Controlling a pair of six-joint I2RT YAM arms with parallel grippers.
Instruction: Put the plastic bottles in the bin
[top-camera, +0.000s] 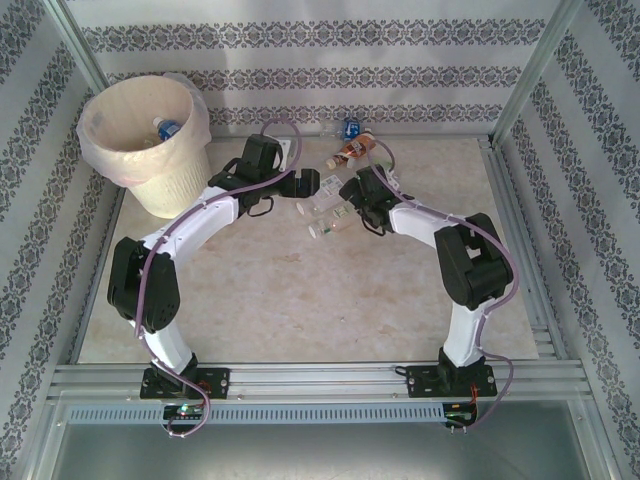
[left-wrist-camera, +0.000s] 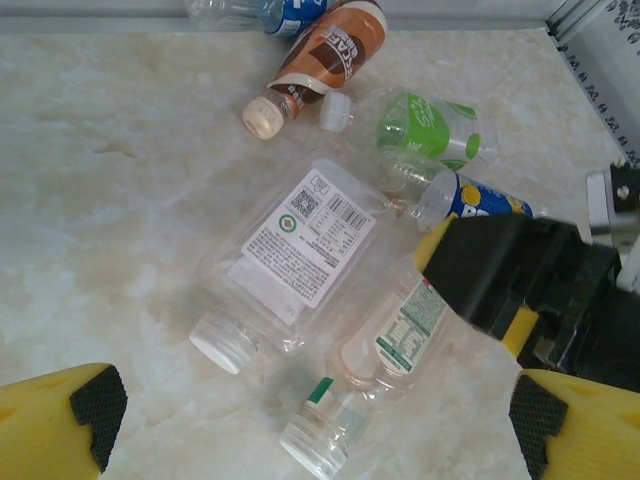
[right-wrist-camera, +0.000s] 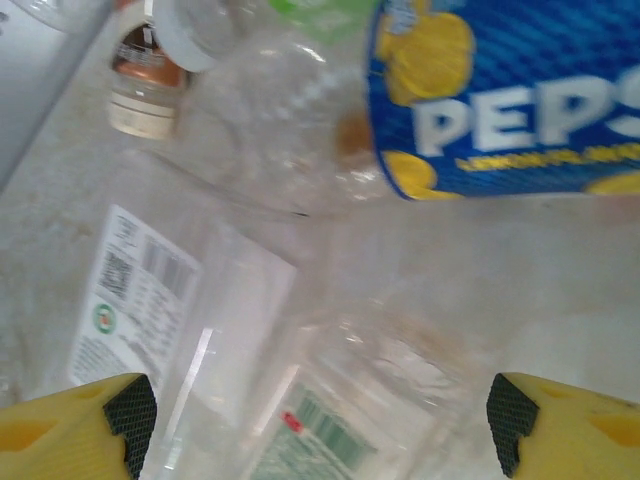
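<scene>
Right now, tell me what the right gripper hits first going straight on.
The right gripper would probably meet the clear plastic bottle with the green-and-white label between its open jaws; depth unclear.

A pale beige, marble-patterned tabletop (top-camera: 300, 300) lies flat inside a frame of silver aluminium rails (top-camera: 320, 378), which run along its near edge and right side. White wall panels with grey ornamental bands (top-camera: 320, 60) enclose it at the back and sides. Just in front of the near rail sits a grey slotted strip (top-camera: 320, 412), then a plain grey metal sheet (top-camera: 320, 455).
</scene>
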